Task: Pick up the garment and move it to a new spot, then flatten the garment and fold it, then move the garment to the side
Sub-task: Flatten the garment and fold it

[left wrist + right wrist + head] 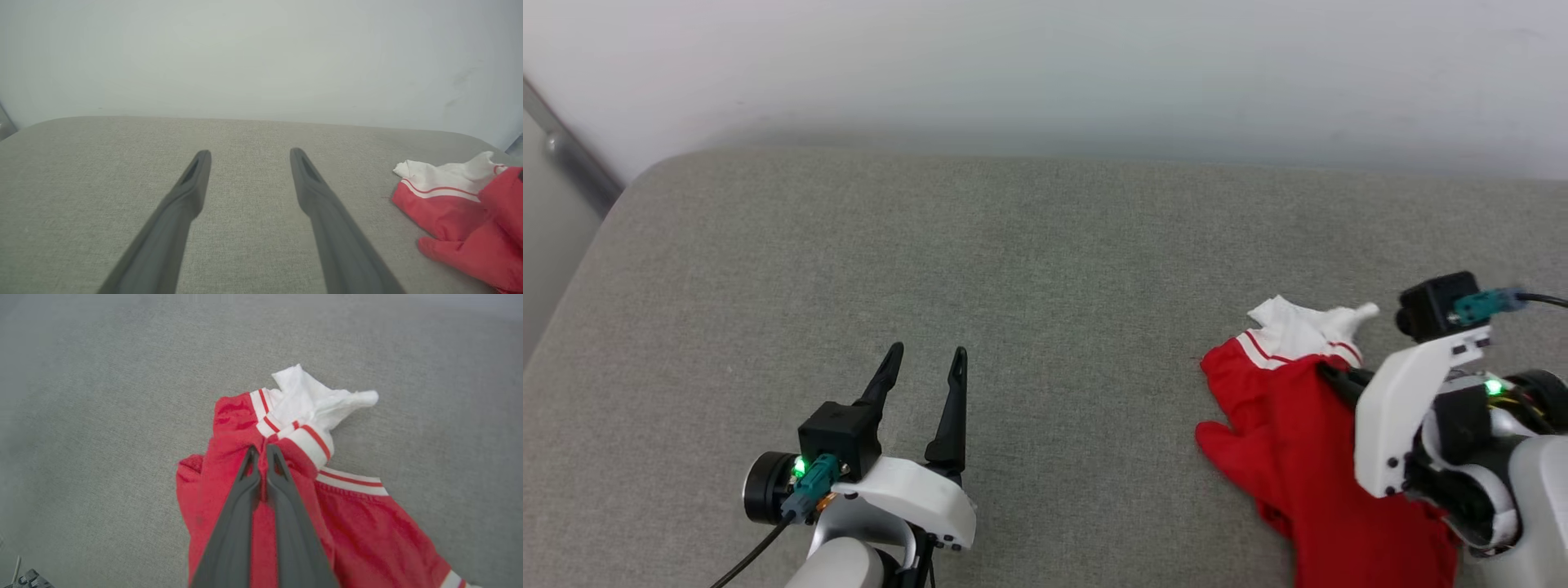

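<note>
Shirt (1282,425): you'll find it crumpled at about 4 o'clock in your head view, lying on the grey cushion (1013,245). The red body runs off the bottom edge, and a white sleeve with red-striped trim is bunched at its 12 o'clock end.
Right gripper (1339,380): its fingers are pressed together and pinch a fold of red cloth just below the striped trim. Your right wrist view shows the tips (261,451) closed, with fabric gathered around them.
Left gripper (927,355): you have it at about 7 o'clock in the head view with its fingers spread wide, holding nothing. It is over bare cushion, well apart from the shirt.
Left wrist view: the shirt (461,220) sits at 4 o'clock of the spread fingers (192,183).
Wall (1045,65): pale, behind the cushion's 12 o'clock edge.
</note>
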`<state>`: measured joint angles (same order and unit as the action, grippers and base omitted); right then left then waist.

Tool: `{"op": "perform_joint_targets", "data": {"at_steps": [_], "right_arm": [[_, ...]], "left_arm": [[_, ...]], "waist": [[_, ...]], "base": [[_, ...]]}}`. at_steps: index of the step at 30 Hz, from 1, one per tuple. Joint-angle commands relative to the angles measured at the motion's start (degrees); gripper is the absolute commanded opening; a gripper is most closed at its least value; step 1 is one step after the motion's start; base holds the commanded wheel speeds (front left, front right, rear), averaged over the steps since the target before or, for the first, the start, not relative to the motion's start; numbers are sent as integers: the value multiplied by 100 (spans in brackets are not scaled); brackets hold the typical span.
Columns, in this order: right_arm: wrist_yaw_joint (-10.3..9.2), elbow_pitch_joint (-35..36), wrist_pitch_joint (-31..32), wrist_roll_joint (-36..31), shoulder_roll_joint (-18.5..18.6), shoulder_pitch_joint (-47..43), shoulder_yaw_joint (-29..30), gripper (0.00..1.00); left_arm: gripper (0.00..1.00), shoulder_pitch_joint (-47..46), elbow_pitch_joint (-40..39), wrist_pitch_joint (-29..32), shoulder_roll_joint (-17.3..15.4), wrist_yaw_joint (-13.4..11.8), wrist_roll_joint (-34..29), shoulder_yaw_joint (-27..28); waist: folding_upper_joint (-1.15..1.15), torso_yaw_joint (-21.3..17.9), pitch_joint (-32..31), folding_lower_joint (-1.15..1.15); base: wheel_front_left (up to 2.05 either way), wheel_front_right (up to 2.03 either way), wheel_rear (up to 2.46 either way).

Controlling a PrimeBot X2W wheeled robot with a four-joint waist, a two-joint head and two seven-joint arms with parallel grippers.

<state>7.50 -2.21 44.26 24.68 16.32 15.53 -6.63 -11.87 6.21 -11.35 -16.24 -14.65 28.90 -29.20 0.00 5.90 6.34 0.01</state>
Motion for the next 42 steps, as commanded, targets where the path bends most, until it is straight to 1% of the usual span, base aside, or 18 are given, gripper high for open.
{"op": "perform_joint_targets", "data": {"at_steps": [1,5,8,10,13,14,15,17,20,26,29,32,37,42], "right_arm": [[-2,143,-60,49,-27,76,-235,0],[-2,469,-157,357,-33,-126,-1196,0],[-2,438,-104,544,-34,-393,-1840,0],[-2,297,-122,695,-73,-603,-2115,0],[-2,106,-192,780,-82,-797,-2267,0],[-2,36,-296,801,-112,-866,-2299,29],[-2,-28,-407,793,-114,-919,-2326,100],[-2,-105,-665,832,-141,-1016,-2323,100],[-2,-19,-1195,786,-143,-1036,-2320,100],[-2,412,-2289,633,-196,-1121,-2036,100],[-2,565,-2840,329,-261,-1145,-1608,100],[-2,602,-3241,-27,-386,-1222,-1114,100],[-2,583,-3722,-499,-525,-1366,-318,100],[-2,508,-3984,-737,-625,-1528,285,100]], "left_arm": [[100,63,-3,2,-37,-13,7,6],[100,91,-31,40,-49,-33,14,-22],[100,99,-53,52,-32,-48,30,-56],[100,116,-63,60,-18,-52,41,-80],[100,140,-60,54,-12,-51,50,-89],[100,146,-59,48,-13,-54,49,-87],[100,158,-56,47,-16,-55,52,-84],[100,189,-48,36,-31,-70,74,-73],[100,230,-44,14,-67,-96,103,-35],[100,343,-8,27,-134,-149,148,12],[100,349,-8,41,-160,-172,155,35],[100,389,-5,63,-186,-194,174,38],[100,441,1,112,-226,-208,190,14],[100,398,13,225,-263,-191,187,-38]], "waist": [[0,-69,-85,-1],[0,-134,-187,-1],[0,-158,-217,-1],[0,-158,-233,-1],[0,-148,-230,-1],[0,-145,-227,-1],[0,-143,-223,-1],[0,-152,-218,-1],[0,-204,-235,-1],[0,-288,-367,-1],[0,-334,-424,-1],[0,-392,-502,-1],[0,-515,-626,-1],[0,-685,-683,-1]], "base": [[0,0,0],[0,0,0],[0,0,0],[0,0,0],[0,0,0],[0,0,0],[0,0,0],[0,0,0],[0,0,0],[0,0,0],[0,0,0],[0,0,0],[0,0,0],[0,0,0]]}}
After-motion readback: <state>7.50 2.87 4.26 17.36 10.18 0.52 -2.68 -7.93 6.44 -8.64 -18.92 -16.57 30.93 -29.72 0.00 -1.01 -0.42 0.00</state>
